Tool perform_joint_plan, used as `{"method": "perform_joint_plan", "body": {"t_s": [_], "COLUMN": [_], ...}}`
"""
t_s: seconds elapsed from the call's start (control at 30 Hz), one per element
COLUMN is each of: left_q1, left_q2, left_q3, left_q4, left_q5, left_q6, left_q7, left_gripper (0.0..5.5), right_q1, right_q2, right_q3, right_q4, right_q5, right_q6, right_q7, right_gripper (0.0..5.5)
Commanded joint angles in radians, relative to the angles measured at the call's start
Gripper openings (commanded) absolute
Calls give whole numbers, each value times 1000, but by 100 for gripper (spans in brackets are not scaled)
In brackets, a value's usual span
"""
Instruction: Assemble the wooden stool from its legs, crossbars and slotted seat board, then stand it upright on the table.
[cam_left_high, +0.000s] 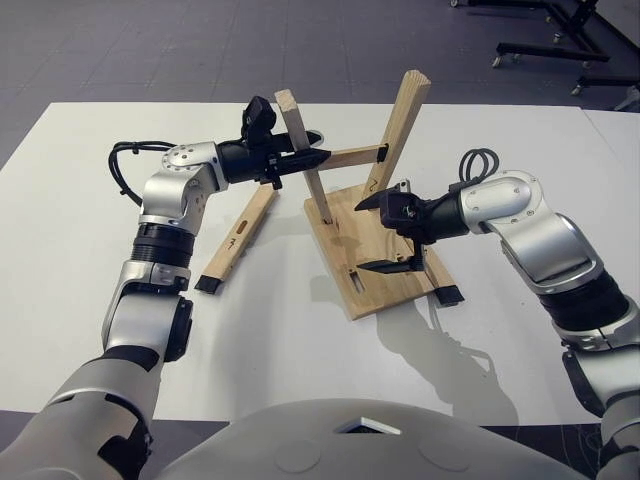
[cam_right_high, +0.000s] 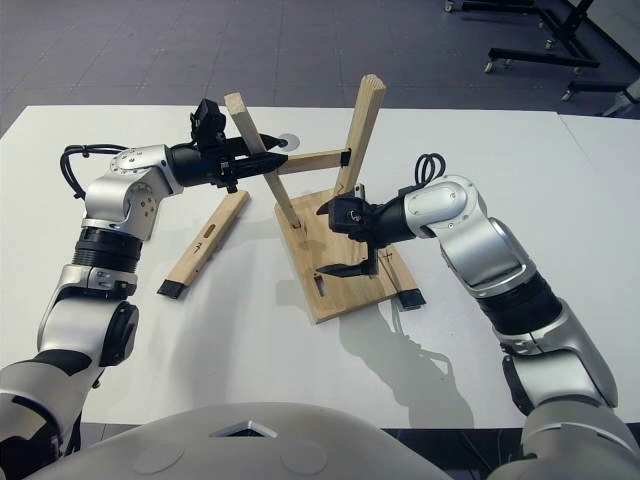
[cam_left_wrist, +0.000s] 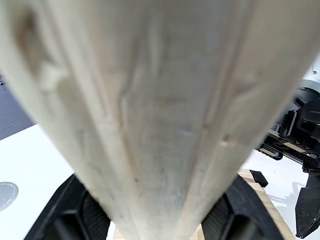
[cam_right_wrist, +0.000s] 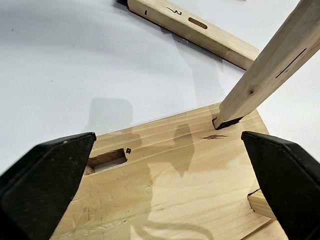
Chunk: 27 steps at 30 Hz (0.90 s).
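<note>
- The pale slotted wooden seat board (cam_left_high: 370, 290) lies flat on the white tabletop (cam_left_high: 120, 170). Its long axis runs from far-left to near-right.
- Two pale square wooden legs stand in the board. The left leg (cam_left_high: 293, 115) leans with its top toward the left, and the right leg (cam_left_high: 405, 115) leans with its top toward the right.
- A short wooden crossbar (cam_left_high: 350, 157) runs roughly level, left to right, between the two legs.
- The left pincer (cam_left_high: 312, 152) is clenched on the left leg, just where the crossbar meets it.
- The right pincer (cam_left_high: 385, 232) hangs released above the board with its fingers spread wide. An empty slot (cam_right_wrist: 106, 159) lies beneath it.
- A loose wooden leg (cam_left_high: 240, 232) lies flat to the left of the board, with its black-capped end toward the robot.
- Another black-capped wooden piece (cam_left_high: 448, 296) lies along the board's right edge.
</note>
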Motion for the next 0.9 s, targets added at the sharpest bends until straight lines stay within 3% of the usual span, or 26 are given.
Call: {"method": "perform_joint_plan", "body": {"t_s": [0.03,0.9], "left_q1": [-14,-58], "left_q2": [10,38], "left_q3": [-29,-94], "left_q4": [15,37], "left_q5": [43,84], "left_q6": [11,77], "left_q7": [19,43], "left_gripper": [209,209], "right_q1": [-24,-39], "right_q2": [1,15], "right_q3": [-6,-10], "right_q4": [-1,-1], "right_q5": [-3,0], "right_q6": [3,23], "right_q7": [-5,-23], "right_gripper": [538,538]}}
